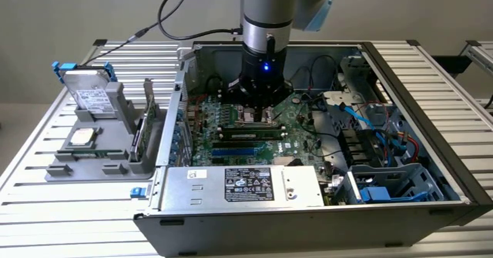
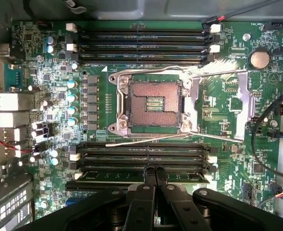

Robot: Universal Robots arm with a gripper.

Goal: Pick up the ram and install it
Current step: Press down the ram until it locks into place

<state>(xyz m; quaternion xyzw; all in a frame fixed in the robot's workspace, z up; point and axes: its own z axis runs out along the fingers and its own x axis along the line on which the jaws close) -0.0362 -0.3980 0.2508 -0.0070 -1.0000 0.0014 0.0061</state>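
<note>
1. Exterior view: the arm reaches down into the open PC case (image 1: 400, 131) sitting on the slatted bench (image 1: 54, 212), with the gripper (image 1: 258, 115) low over the motherboard (image 1: 231, 142), right around the CPU socket area. Just in front of it a ram (image 1: 248, 135) stick lies seated in one of the slots, and the blue slots next to it are bare. On the exterior view's left there's a grey holder (image 1: 92, 154) with a silver hard drive (image 1: 91, 93) standing in it and a green expansion card (image 1: 146, 125) propped upright. The power supply (image 1: 246, 186) with its label sits along the near edge of the case.

2. Wrist view: the fingers (image 2: 150, 178) are pressed together with nothing between them, tips hanging right over the ram (image 2: 131, 174) sitting in its slot. Beyond that is the open CPU socket (image 2: 153, 103) with its metal frame, then another bank of empty memory slots (image 2: 141, 45) on the far side.
</note>
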